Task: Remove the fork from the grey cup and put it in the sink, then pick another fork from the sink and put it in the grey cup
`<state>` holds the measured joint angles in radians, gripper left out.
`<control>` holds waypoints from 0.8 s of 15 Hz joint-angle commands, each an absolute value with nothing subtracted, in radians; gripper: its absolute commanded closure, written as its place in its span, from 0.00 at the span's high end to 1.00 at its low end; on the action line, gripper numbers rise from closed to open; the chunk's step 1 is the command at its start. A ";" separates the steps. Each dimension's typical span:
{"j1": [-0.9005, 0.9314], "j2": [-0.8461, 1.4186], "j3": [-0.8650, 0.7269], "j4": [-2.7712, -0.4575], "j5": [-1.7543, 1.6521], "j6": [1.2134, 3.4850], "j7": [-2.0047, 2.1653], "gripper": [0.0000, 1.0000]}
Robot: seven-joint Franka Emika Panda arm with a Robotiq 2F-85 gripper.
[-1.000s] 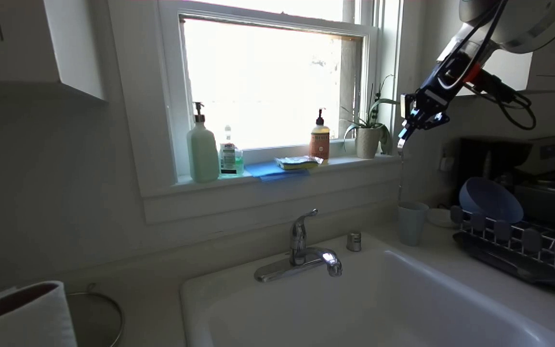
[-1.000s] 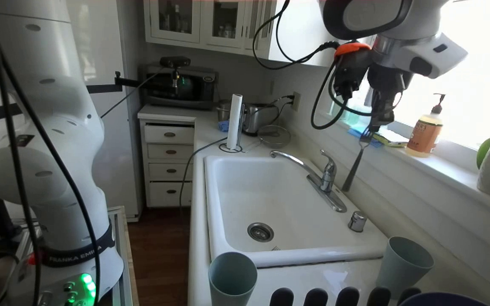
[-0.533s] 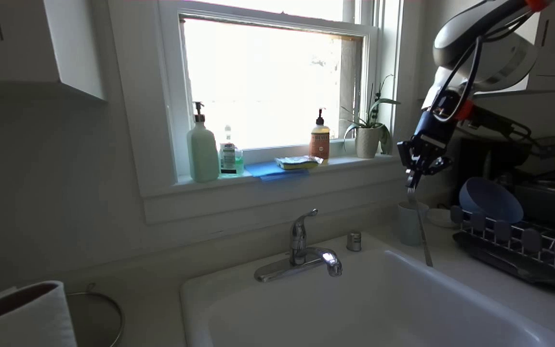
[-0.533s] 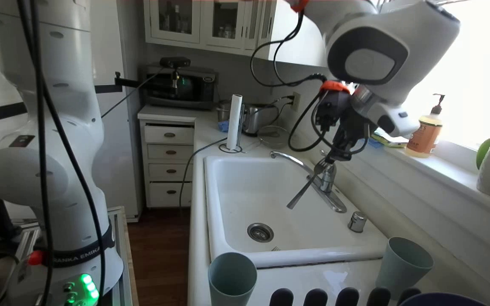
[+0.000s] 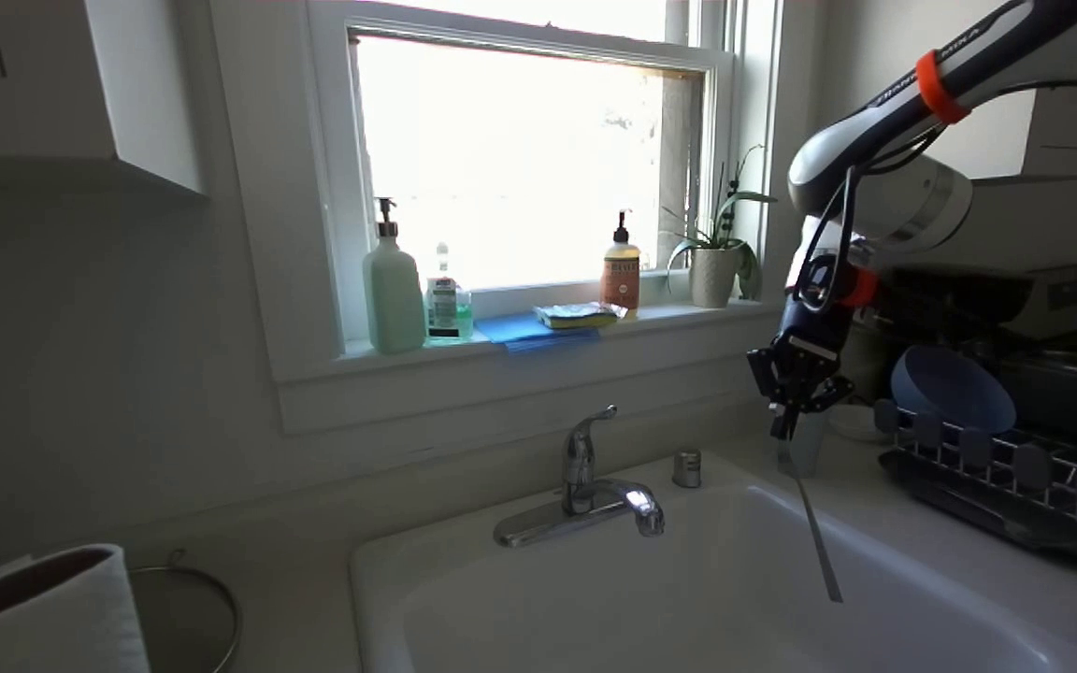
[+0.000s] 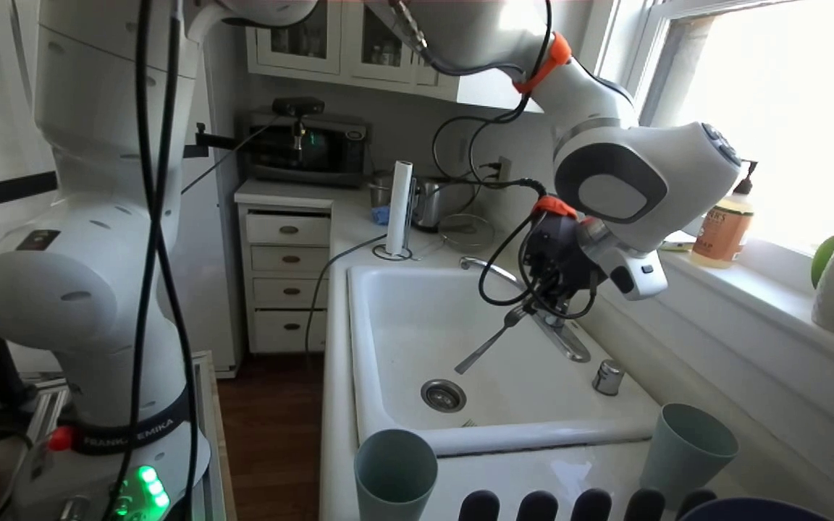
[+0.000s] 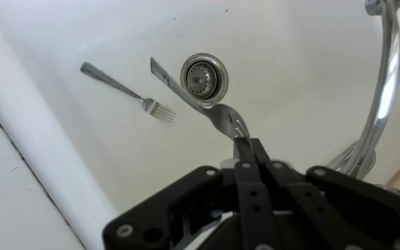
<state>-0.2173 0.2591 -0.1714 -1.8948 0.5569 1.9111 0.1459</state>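
We're lower vs. 1 sec ago: in both exterior views our gripper [image 5: 783, 432] comes down w/ the fork [image 6: 486, 345]. In an exterior view the fork goes from in front of the wall [image 6: 750, 347], past the tap [image 6: 567, 341], to over the sink [image 6: 360, 347]; it slants more & its handle end now shows near the drain [image 6: 444, 396]. In an exterior view we block the rim of the grey cup [image 5: 811, 447], visible b4. The orange band [image 5: 939, 89] on our arm [image 5: 875, 140] comes fully into sight. In an exterior view we hide more of the tap & sponge [image 6: 677, 244], but uncover extra window frame [image 6: 650, 35].
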 commanded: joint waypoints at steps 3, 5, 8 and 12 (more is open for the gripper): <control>-0.222 0.254 -0.169 -1.892 0.555 1.909 0.147 0.03; -0.222 0.252 -0.169 -1.892 0.555 1.909 0.147 0.01; -0.212 0.330 -0.139 -1.875 0.582 1.904 0.110 0.01; -0.211 0.438 -0.100 -1.855 0.603 1.908 0.100 0.01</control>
